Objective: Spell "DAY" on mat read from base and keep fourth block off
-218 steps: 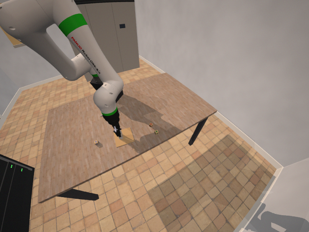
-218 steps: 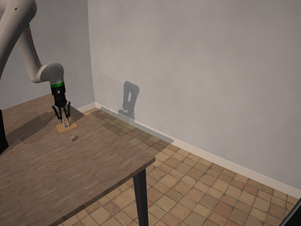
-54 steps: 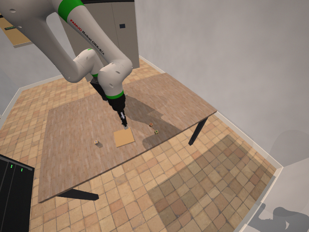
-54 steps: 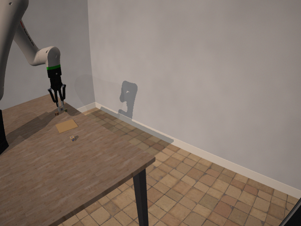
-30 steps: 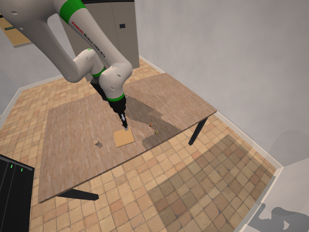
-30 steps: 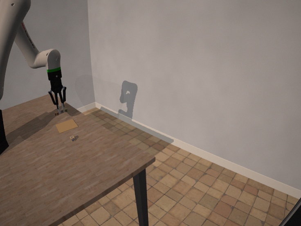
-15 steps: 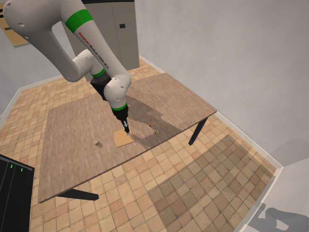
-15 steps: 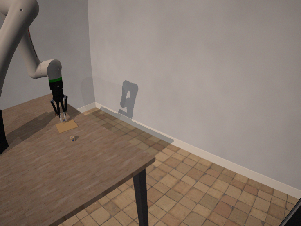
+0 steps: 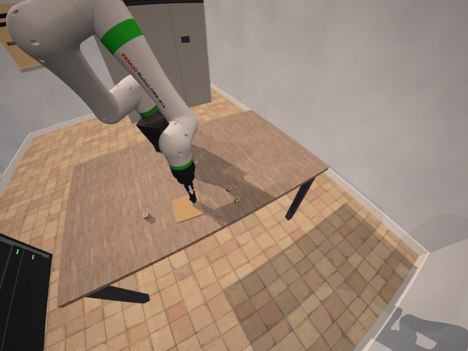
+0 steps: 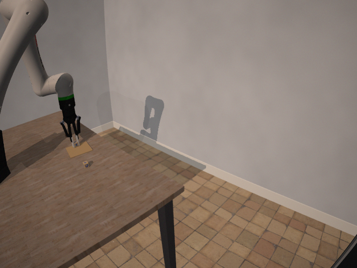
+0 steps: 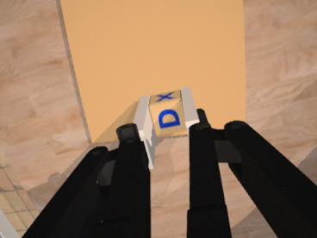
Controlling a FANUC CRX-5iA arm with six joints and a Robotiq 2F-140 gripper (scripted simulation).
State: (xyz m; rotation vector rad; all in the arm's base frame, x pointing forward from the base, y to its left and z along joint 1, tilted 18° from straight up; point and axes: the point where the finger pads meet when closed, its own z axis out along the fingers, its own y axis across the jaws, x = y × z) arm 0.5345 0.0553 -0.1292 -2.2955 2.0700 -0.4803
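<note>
Between the pale pads of the fingers [image 9: 192, 195] [image 10: 78, 130] sits the small wooden block with a blue D on top [image 10: 75, 144] [image 11: 169, 118], gripped from both sides. It is over one margin of the flat tan square mat [image 9: 185, 214] [image 10: 82, 149] [image 11: 151, 43], most of which stretches away from the block toward the top of the wrist view. Whether its underside touches the mat cannot be told. The coming move turns on that offset: before letting go, the block probably needs easing inward, so that its whole base lands on the mat with room for two neighbours. The other three blocks are on the wooden desk [image 9: 113, 196] [image 10: 86, 201] [image 11: 280, 65], off the mat, so the row is still to be built.

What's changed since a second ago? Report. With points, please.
The fingers [image 9: 193, 203] [image 10: 75, 142] came down to the flat tan mat's [image 9: 185, 213] [image 10: 81, 150] [image 11: 151, 47] edge, around the blue-lettered wooden D cube [image 10: 75, 144] [image 11: 169, 119]. The mat and the orange- [image 9: 228, 188], green- [image 9: 236, 199] and other blue-lettered [image 9: 146, 215] [image 10: 86, 164] cubes stayed put.
</note>
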